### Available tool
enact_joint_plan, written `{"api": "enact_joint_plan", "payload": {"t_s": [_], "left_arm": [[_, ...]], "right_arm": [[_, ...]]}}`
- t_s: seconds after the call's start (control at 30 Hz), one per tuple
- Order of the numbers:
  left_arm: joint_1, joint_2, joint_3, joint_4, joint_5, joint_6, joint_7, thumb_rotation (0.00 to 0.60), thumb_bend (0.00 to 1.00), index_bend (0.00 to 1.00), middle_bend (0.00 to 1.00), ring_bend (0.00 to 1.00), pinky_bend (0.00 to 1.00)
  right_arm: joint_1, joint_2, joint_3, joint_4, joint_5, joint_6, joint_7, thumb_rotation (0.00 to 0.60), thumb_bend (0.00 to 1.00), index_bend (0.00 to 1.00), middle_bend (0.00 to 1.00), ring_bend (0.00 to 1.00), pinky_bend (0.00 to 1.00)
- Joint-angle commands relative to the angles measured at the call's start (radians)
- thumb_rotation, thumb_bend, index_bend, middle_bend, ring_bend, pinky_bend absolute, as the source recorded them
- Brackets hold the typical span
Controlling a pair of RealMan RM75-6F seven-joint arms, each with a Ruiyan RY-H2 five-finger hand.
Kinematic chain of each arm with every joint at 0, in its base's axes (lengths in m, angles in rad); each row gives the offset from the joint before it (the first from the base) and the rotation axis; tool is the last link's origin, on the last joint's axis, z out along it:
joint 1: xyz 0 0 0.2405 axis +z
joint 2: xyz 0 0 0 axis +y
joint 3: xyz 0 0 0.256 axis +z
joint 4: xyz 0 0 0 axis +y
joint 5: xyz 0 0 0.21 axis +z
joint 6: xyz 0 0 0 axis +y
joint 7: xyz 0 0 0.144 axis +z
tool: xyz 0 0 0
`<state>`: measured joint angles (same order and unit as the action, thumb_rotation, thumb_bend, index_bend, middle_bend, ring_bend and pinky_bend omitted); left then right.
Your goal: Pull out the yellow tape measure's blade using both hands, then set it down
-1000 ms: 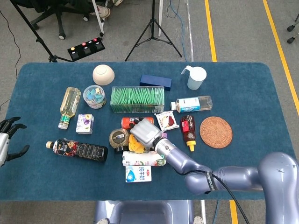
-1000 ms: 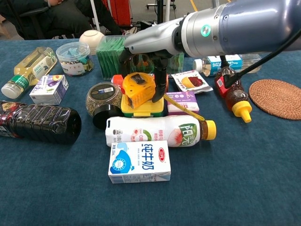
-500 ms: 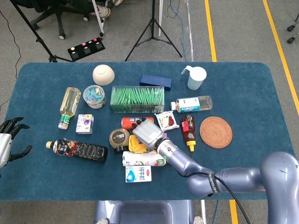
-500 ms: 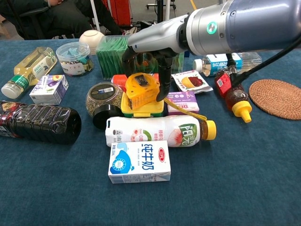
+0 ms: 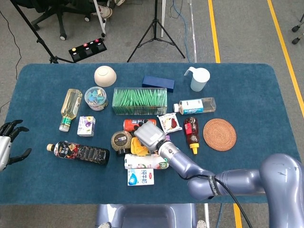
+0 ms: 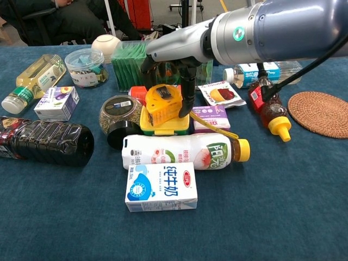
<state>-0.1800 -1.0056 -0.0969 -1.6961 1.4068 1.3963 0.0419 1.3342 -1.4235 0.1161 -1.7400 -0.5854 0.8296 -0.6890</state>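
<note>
The yellow tape measure (image 6: 163, 106) sits atop a yellow-green box (image 6: 166, 126) in the middle of the clutter; in the head view only a yellow sliver (image 5: 138, 147) of it shows under my hand. My right hand (image 6: 173, 61) reaches down over it with dark fingers (image 6: 188, 89) at both sides of the case, gripping it. A short length of yellow blade (image 6: 215, 126) runs out to the right, across a purple packet toward the cap of a white bottle. My left hand (image 5: 9, 142) hangs off the table's left edge, fingers spread, holding nothing.
A white drink bottle (image 6: 179, 152) and a milk carton (image 6: 161, 187) lie just in front of the tape measure. A dark jar (image 6: 117, 117) and a black bottle (image 6: 46, 142) lie to its left. A red sauce bottle (image 6: 269, 109) and a woven coaster (image 6: 321, 113) are to the right.
The tape measure has stayed about where it was in my right hand's fingers. The left hand has barely moved.
</note>
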Motion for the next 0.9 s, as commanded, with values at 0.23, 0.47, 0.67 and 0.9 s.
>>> {"api": "enact_joint_plan", "payload": {"t_s": [0.23,0.47,0.67,0.9], "left_arm": [[-0.002,-0.003,0.002,0.005,0.001,-0.005,-0.003,0.6,0.21,0.3,0.18,0.17,0.26],[-0.002,-0.004,0.005,0.008,0.002,-0.007,-0.004,0.6,0.21,0.3,0.18,0.17,0.26],[-0.011,-0.003,0.007,0.003,0.01,-0.018,0.004,0.6,0.21,0.3,0.18,0.17,0.26],[-0.03,-0.008,0.002,-0.01,0.027,-0.028,0.019,0.6,0.21,0.3,0.18,0.17,0.26]], "right_arm": [[0.01,-0.006,0.0,0.0,0.002,0.011,0.002,0.6,0.0,0.39,0.32,0.33,0.33],[-0.004,-0.026,0.01,0.005,-0.022,0.048,0.027,0.6,0.05,0.6,0.5,0.54,0.56],[-0.034,-0.02,0.031,-0.014,-0.038,0.079,0.074,0.6,0.08,0.65,0.57,0.62,0.65],[-0.072,0.027,0.034,-0.081,-0.042,0.114,0.101,0.6,0.1,0.65,0.57,0.63,0.67]]}}
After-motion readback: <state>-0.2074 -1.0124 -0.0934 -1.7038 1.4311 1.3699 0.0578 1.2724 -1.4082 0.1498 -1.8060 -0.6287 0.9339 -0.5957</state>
